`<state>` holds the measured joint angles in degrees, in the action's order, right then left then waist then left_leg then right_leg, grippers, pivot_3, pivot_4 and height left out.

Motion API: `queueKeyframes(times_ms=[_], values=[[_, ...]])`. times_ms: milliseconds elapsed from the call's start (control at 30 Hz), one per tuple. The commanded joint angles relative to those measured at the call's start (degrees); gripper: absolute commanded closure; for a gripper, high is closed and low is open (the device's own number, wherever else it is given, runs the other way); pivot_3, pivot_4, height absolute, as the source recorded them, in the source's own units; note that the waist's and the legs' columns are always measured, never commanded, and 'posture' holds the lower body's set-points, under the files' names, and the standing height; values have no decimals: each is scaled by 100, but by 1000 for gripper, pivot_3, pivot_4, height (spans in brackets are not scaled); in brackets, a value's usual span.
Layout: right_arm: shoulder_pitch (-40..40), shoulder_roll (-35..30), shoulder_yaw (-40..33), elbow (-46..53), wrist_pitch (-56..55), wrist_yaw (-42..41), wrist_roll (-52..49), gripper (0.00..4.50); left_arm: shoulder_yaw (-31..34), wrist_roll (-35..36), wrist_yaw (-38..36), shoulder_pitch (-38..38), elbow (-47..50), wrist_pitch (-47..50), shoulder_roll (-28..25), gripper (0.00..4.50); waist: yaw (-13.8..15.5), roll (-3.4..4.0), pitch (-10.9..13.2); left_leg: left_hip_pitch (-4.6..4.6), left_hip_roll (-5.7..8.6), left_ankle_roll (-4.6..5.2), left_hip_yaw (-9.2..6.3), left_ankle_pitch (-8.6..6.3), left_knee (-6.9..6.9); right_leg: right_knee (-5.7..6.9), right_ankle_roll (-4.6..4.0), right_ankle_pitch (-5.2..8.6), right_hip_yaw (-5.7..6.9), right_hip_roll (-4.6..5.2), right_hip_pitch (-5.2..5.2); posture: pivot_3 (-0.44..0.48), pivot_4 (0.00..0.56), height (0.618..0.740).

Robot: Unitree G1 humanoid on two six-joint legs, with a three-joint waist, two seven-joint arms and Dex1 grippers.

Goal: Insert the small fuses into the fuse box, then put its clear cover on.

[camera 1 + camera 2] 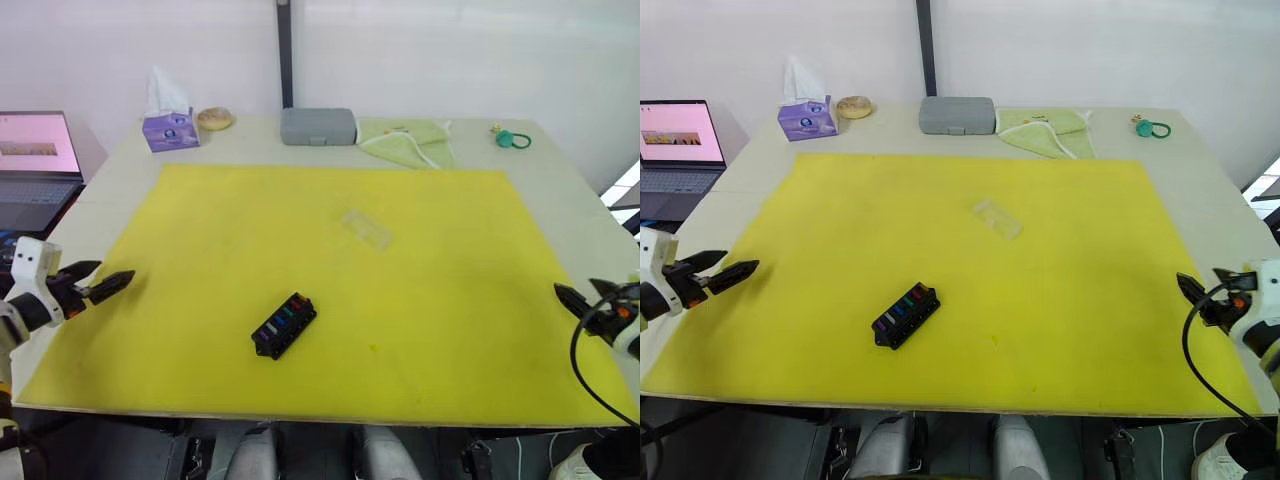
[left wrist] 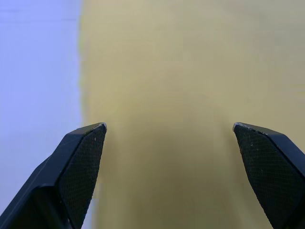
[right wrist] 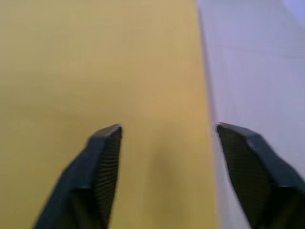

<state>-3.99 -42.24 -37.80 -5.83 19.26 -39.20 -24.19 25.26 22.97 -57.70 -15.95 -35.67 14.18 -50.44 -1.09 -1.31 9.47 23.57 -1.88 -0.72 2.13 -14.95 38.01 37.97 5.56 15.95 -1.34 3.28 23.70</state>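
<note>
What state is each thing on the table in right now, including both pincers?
fuse box: uncovered, coloured fuses seated in its slots
clear cover: off the box, lying apart on the yellow mat
grey case: closed
laptop: open, screen lit
left pincer: open, empty
right pincer: open, empty

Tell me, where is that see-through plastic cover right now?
In the left eye view, the clear cover lies flat on the yellow mat, just right of centre, apart from and behind the fuse box, untouched by either end effector.
</note>
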Motion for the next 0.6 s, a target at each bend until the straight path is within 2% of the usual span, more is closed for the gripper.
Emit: queueKeyframes(times_ms=[33,200,300,333,433,600], values=[[87,-273,-265,-515,-377,-161,-1,56,306,43,92,141,-146,-300,-93,0,3,1,-1,-19,0,1,2,-1,-7,-5,0,1,-2,2,-17,0,150,737],[145,-361,-161,-745,-484,-331,-29,56,323,121,79,294,-38,-328,-46,0,11,1,-1,-24,-4,2,0,-3,-11,-12,0,2,-2,5,-25,0,150,737],[52,-399,237,-544,-395,-593,96,56,205,26,200,523,502,-417,50,0,7,1,-1,-24,-8,2,-7,-3,-10,-11,0,2,-2,12,-26,0,150,737],[-18,-442,378,-193,-187,-796,-47,56,102,-66,194,873,1146,-462,68,0,6,1,-1,-25,-10,2,-9,-3,-11,-12,0,2,-2,18,-26,0,150,737],[-50,-519,763,1010,583,-1157,-633,56,289,555,131,1893,3266,195,276,0,-36,9,-1,-23,-16,6,0,-8,-14,-16,1,1,-12,37,-22,0,150,737],[10,-523,1341,2439,1517,-1091,-1178,56,422,1695,501,2898,5310,1516,662,0,10,13,-3,-26,-21,5,-10,-9,-13,-21,-19,9,-13,54,-30,0,150,737]])
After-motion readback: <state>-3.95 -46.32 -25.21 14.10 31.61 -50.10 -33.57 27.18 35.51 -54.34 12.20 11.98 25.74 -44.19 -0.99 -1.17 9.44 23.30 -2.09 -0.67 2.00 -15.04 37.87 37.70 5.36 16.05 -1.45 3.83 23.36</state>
